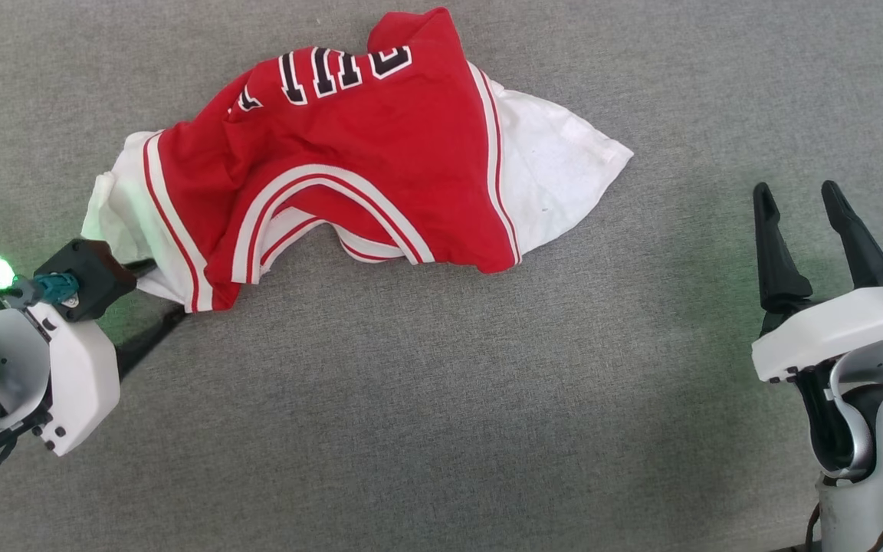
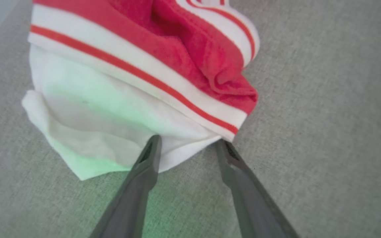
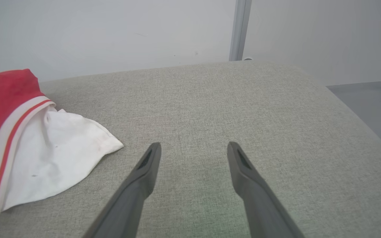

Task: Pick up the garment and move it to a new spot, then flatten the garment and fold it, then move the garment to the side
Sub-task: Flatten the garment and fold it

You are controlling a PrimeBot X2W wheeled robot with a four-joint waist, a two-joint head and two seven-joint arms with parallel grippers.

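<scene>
Because the garment [image 1: 349,176] lies crumpled, the left end effector [image 2: 189,143] straddles its sleeve hem, wide open, nothing pinched, while the right end effector [image 1: 794,192] hangs open, empty.

Red garment [image 1: 365,169] with white sleeves and striped trim, lying crumpled on the grey cloth [image 1: 441,399]. Black lettering's up near its far edge.
</scene>
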